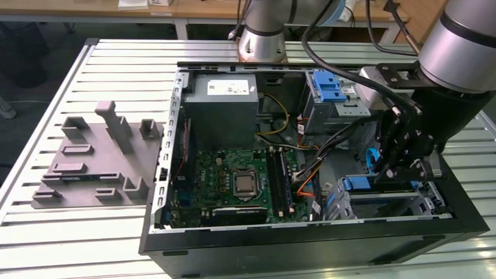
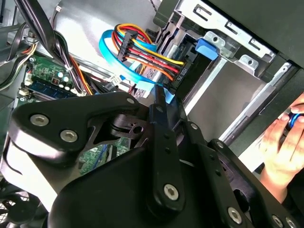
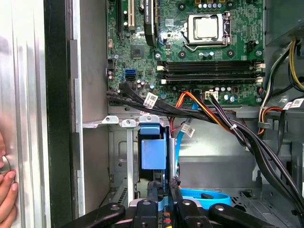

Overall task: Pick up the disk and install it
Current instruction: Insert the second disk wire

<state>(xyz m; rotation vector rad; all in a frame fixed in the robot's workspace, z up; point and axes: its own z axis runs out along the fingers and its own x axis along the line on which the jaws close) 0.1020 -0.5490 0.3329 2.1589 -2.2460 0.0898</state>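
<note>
- An open computer case (image 1: 166, 174) lay on a slatted table (image 1: 46, 232), with the motherboard (image 3: 190, 47) exposed.
- The gripper (image 3: 164, 192) reached into the case at the exterior view's right, over the silver drive cage (image 3: 124, 156).
- Its fingers (image 3: 153, 194) were clenched close together on a thin blue plastic edge. I judged this to be a rail of the disk (image 3: 154, 152).
- The disk stood edge-on in the cage mouth, and its metal body was mostly hidden.
- A bundle of black cables (image 3: 228, 126) and a blue ribbon cable (image 3: 204, 194) ran just beside the cage. They could be snagged or pinched if the disk slid in.
- If the rails met the cage guides at a tilt, the disk could jam or slip from the narrow grasp.
- A person's hand (image 2: 280, 142) was over the table beyond the case wall, near the arm. A sudden swing could strike it.
</note>
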